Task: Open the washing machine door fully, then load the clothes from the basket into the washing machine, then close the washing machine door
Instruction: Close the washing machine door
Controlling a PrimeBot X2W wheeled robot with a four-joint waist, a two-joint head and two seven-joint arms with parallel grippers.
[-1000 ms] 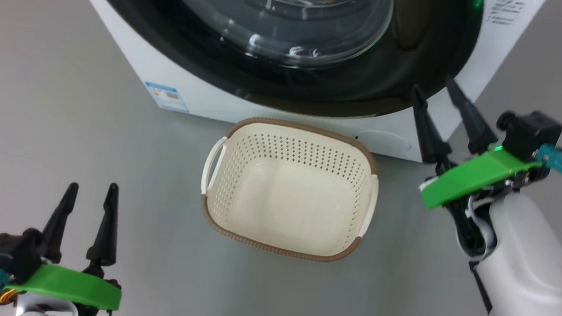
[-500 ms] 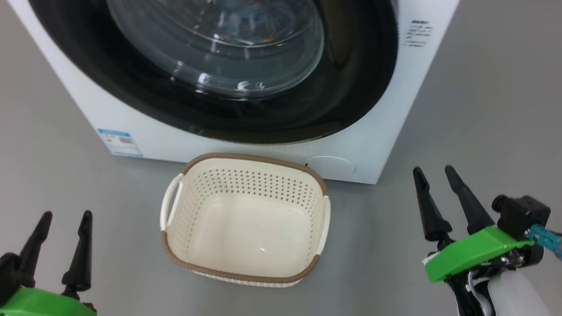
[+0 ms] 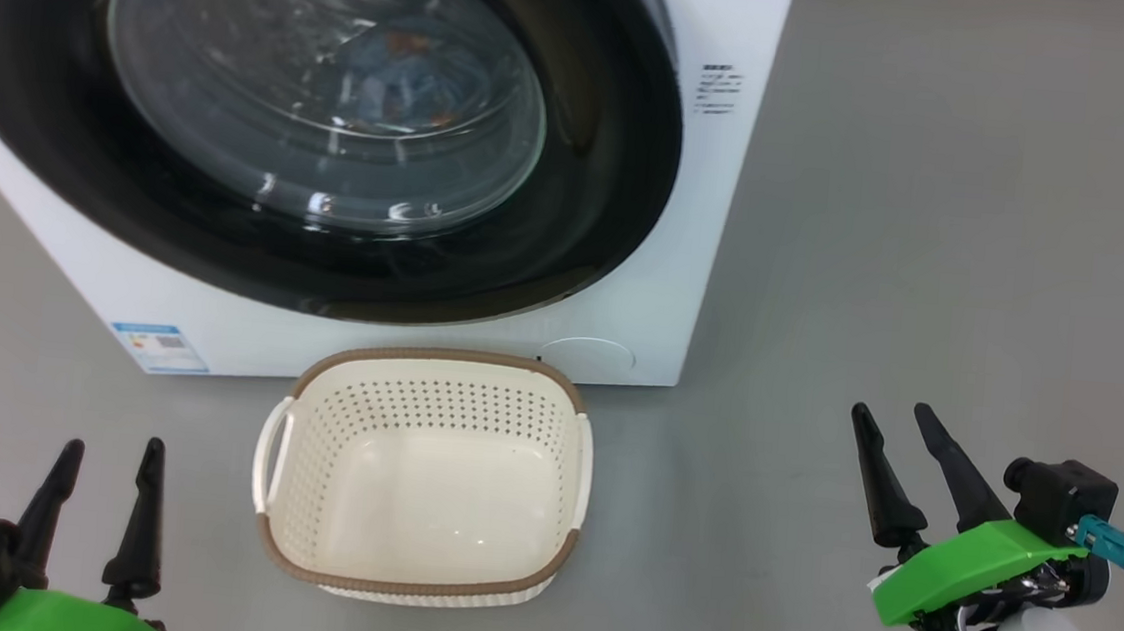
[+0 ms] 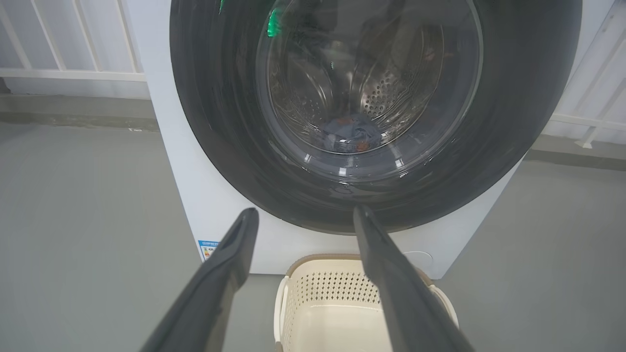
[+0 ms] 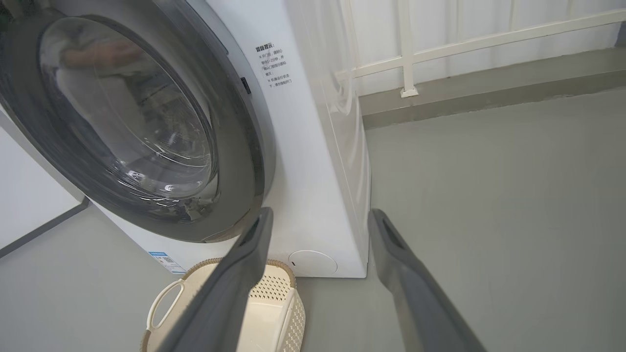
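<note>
The washing machine door (image 3: pixel 336 127) is sitting shut against the front of the washing machine (image 3: pixel 710 217), at the far left of the scene. The clothes (image 4: pixel 349 134) are lying low in the steel drum (image 4: pixel 381 93) behind its glass (a blue bundle with orange-brown flecks, blurred by reflections). The basket (image 3: pixel 438 358) is standing on the grey floor (image 3: pixel 929 234) just in front of the machine, below the door. The left gripper (image 3: pixel 114 445) is hovering at the near left and the right gripper (image 3: pixel 890 410) at the near right, both apart from the basket. Each is gaping wide, with nothing between its jaws.
</note>
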